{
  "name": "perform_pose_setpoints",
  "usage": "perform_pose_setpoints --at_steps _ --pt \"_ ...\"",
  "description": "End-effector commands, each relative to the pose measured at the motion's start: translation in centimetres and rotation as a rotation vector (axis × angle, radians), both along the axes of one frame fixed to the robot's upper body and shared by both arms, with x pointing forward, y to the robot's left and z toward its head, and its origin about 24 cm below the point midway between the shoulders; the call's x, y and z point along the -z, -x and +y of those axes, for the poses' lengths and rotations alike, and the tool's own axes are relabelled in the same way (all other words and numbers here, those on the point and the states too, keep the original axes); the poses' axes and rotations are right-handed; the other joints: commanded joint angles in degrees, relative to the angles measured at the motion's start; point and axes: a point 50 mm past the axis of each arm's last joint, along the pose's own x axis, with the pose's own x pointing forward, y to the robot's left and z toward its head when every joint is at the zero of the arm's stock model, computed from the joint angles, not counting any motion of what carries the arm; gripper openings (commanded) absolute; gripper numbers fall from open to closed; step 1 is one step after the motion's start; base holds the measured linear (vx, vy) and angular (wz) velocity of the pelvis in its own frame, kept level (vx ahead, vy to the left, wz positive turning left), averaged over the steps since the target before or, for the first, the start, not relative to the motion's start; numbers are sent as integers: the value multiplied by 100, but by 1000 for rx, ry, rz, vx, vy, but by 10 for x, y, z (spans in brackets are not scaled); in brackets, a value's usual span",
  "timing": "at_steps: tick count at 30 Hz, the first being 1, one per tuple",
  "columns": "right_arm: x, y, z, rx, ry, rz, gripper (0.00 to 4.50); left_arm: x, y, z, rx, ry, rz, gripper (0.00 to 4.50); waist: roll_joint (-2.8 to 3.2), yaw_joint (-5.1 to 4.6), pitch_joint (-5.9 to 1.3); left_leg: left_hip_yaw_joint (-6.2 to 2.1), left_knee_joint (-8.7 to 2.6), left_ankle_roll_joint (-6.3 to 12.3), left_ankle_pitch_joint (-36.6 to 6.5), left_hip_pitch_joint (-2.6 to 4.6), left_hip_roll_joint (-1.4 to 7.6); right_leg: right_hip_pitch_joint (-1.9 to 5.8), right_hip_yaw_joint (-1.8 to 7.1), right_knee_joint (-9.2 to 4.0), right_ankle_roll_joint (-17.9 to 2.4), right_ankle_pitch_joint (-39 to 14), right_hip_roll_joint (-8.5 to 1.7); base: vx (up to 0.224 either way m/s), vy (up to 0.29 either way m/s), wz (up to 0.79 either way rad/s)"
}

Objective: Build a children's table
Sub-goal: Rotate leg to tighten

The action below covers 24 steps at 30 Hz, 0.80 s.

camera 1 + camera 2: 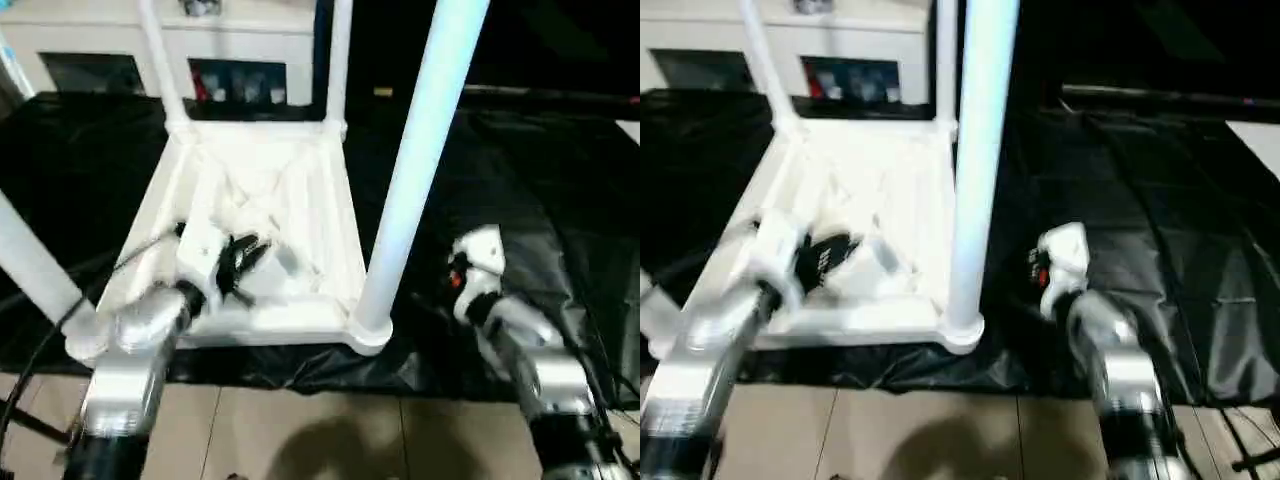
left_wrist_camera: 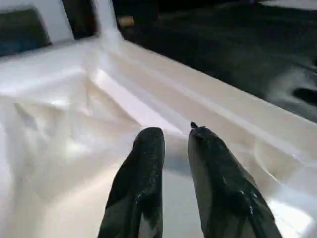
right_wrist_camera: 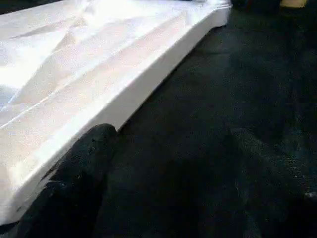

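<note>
The children's table lies upside down on the black cloth, with its white ribbed underside facing up. Legs stand in its corner sockets: the near right leg, the far right leg, the far left leg, and a tilted near left leg. My left gripper hovers over the ribbed underside near the front edge; in the left wrist view the left gripper is open by a narrow gap with nothing in it. My right gripper is wide open over the cloth, just right of the tabletop's side rim.
A white cabinet stands behind the black-draped table. The draped table's front edge runs just in front of the tabletop, with tiled floor below. A black cable loops by my left forearm.
</note>
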Motion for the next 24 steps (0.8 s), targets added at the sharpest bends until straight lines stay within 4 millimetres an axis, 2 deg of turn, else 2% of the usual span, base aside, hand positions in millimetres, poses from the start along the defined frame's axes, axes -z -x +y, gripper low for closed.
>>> perform_pose_setpoints --at_steps 1,2,3,4,5,6,7,8,11,15,16,18,21,24 --pt "-10 2 6 -60 -14 -29 394 -9 13 -9 119 20 16 106 21 16 -381 -64 -349 234 -1264 67 114 265 124 -345 -1105 -984 -244 0 0 0" --pt "-11 3 9 -75 -18 -30 394 -9 24 -11 199 28 51 106 -10 6 -368 -45 -347 254 -1343 80 106 242 125 -375 -1101 -1103 -230 0 0 0" --pt "-11 3 9 -79 -19 -31 394 -10 26 -12 223 30 62 106 3 12 -353 -59 -364 225 -1450 75 104 245 126 -371 -1080 -1376 -249 0 0 0" --pt "-12 2 12 -83 -20 -33 394 -8 34 -11 281 13 102 106 3 1 -319 -50 -376 174 -1661 105 108 193 131 -422 -996 -1734 -233 0 0 0" --pt "-13 2 13 -84 -20 -33 394 -8 35 -11 290 10 107 106 -5 3 -310 -52 -381 146 -1770 119 107 182 132 -442 -947 -1916 -234 0 0 0" --pt "-14 0 16 -93 -21 -38 394 -4 39 -7 341 -36 152 106 12 -11 -298 -67 -395 64 -1905 123 100 174 136 -458 -847 -2169 -234 0 0 0" --pt "-14 -1 18 -96 -22 -41 394 -3 40 -6 362 -61 174 106 19 -29 -281 -72 -401 -23 -2109 149 83 135 137 -489 -683 -2488 -220 0 0 0" --pt "-15 -3 20 -100 -25 -45 394 -1 41 -3 387 -93 201 106 19 -29 -281 -72 -401 -23 -2109 149 83 135 137 -489 -683 -2488 -220 0 0 0" --pt "-18 -6 25 -115 -28 -57 394 10 38 12 394 -247 282 106 53 -43 -281 -113 -426 -136 -2288 168 63 114 140 -519 -452 -2801 -224 0 0 0" --pt "-20 -7 30 -126 -39 -61 394 20 33 26 374 -378 338 106 70 -37 -297 -118 -425 -184 -2296 189 61 110 149 -507 -505 -2653 -225 0 0 0" --pt "-20 -6 31 -130 -37 -64 394 22 31 30 361 -413 344 106 95 -39 -301 -124 -432 -204 -2297 183 62 125 150 -488 -544 -2561 -229 0 0 0" --pt "-20 -6 32 -133 -36 -66 394 23 30 32 354 -431 346 106 83 -46 -312 -121 -428 -206 -2269 175 57 137 149 -479 -562 -2479 -231 0 0 0" --pt "-20 -7 36 -142 -44 -68 394 23 23 36 325 -439 354 106 87 -46 -323 -105 -415 -202 -2169 181 61 148 157 -457 -731 -2234 -240 0 0 0" --pt "-20 -5 40 -173 -48 -66 394 25 21 35 332 -454 361 106 82 -30 -317 -101 -406 -186 -2165 180 54 152 157 -463 -737 -2324 -243 0 0 0"
